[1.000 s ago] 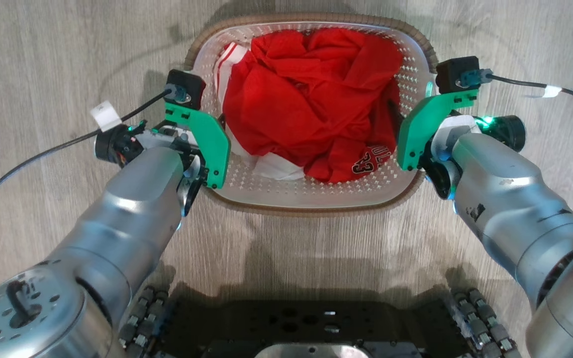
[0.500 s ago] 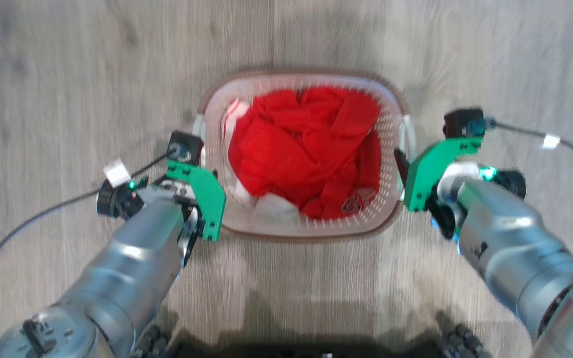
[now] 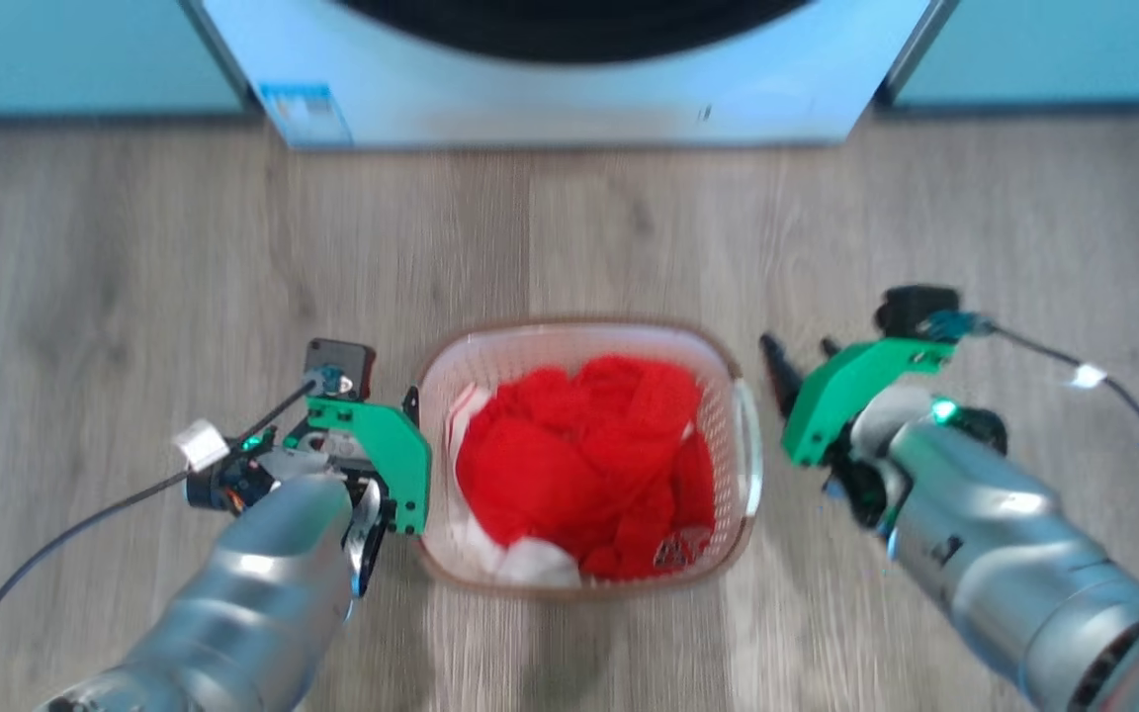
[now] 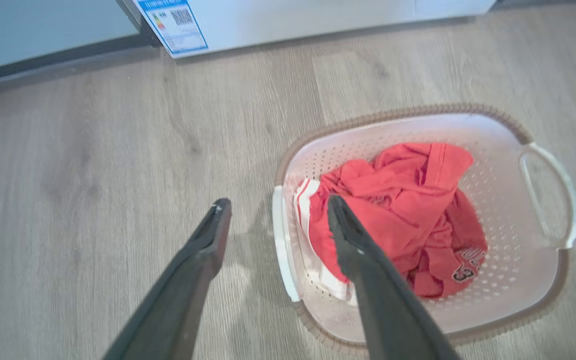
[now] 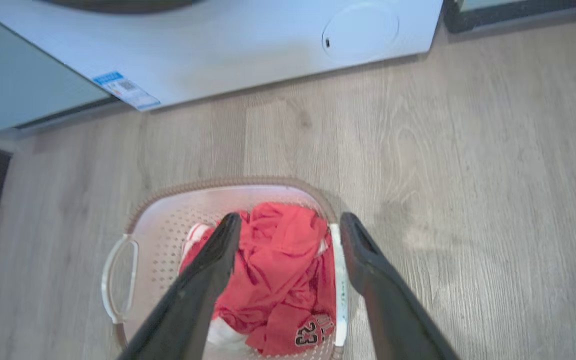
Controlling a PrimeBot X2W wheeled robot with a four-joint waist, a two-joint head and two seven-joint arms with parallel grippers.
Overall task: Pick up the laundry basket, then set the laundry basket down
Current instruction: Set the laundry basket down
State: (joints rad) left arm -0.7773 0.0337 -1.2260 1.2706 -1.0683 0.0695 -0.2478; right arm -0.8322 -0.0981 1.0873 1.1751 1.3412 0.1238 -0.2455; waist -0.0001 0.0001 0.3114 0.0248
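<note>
The basket [image 3: 718,415] sits on the grey wood-look floor [image 3: 134,277], with the washer [image 3: 569,99] well beyond its far side. Look at it closely: it is a small rounded rectangle of white plastic, its walls dotted with rows of little holes, and a brown woven-look band runs round the rim [image 4: 398,111]. A white loop handle [image 4: 548,195] stands out from each short side. Inside lies a crumpled heap of red clothes [image 3: 579,455] that covers most of the bottom, with a bit of white cloth at the near end and a red-and-white striped edge toward the left wall. One red fold shows the number 23 [image 5: 308,334].

Your left pincer [image 4: 277,204] is open. Its fingers are spread to either side of the basket's left handle [image 4: 280,245], one finger lined up over the floor, the other over the clothes. You cannot tell from here whether it touches the plastic.

Your right pincer [image 3: 800,346] is also open, fingers parted. From the head it stands just beside the basket's right handle [image 3: 749,445] and apart from it.
</note>
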